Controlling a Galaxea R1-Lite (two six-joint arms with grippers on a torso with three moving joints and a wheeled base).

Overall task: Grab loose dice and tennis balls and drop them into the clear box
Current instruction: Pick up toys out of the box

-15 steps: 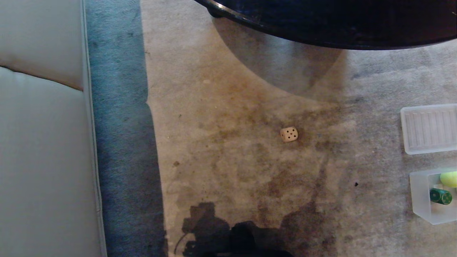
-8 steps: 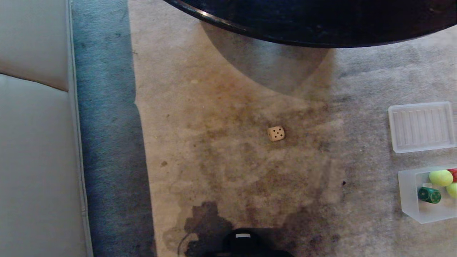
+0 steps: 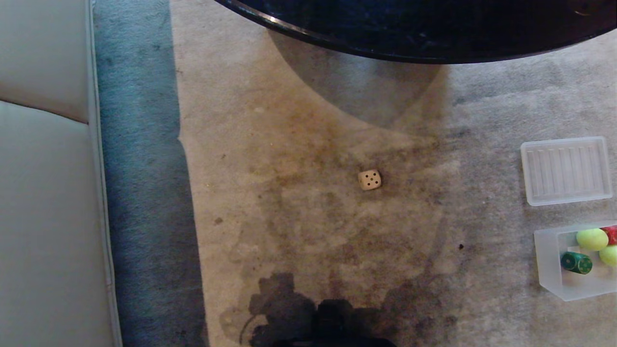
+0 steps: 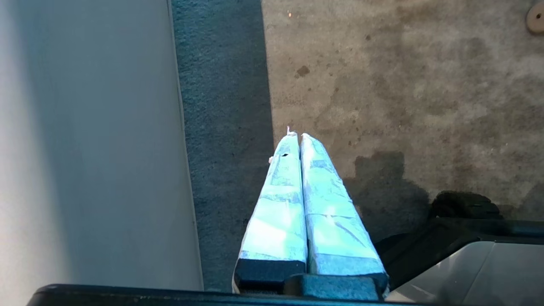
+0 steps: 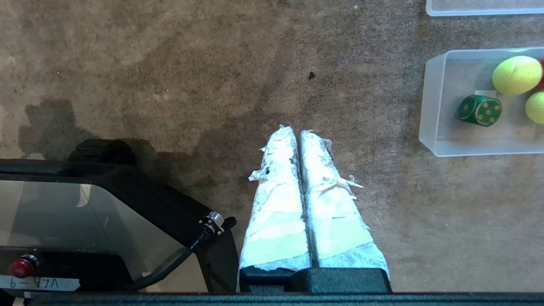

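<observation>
A beige die (image 3: pixel 369 179) with dark pips lies alone on the carpet in the middle of the head view. The clear box (image 3: pixel 547 262) sits at the right edge and holds a dark green die (image 3: pixel 576 262), two tennis balls (image 3: pixel 592 239) and a red die (image 3: pixel 612 234). In the right wrist view the clear box (image 5: pixel 433 123) shows the green die (image 5: pixel 480 110) and a tennis ball (image 5: pixel 516 75). My right gripper (image 5: pixel 297 131) is shut and empty above bare carpet, left of the box. My left gripper (image 4: pixel 296 136) is shut and empty over the carpet beside the sofa.
A pale sofa (image 3: pixel 43 193) fills the left side, with a blue-grey carpet strip along it. A dark round table (image 3: pixel 434 29) overhangs the far side. A ribbed clear lid (image 3: pixel 566 169) lies beyond the box. My dark base (image 5: pixel 85 204) sits near the right gripper.
The whole head view has shifted left, so the camera has turned or driven to the right. More of the clear box and its contents shows now. The die on the carpet has not moved.
</observation>
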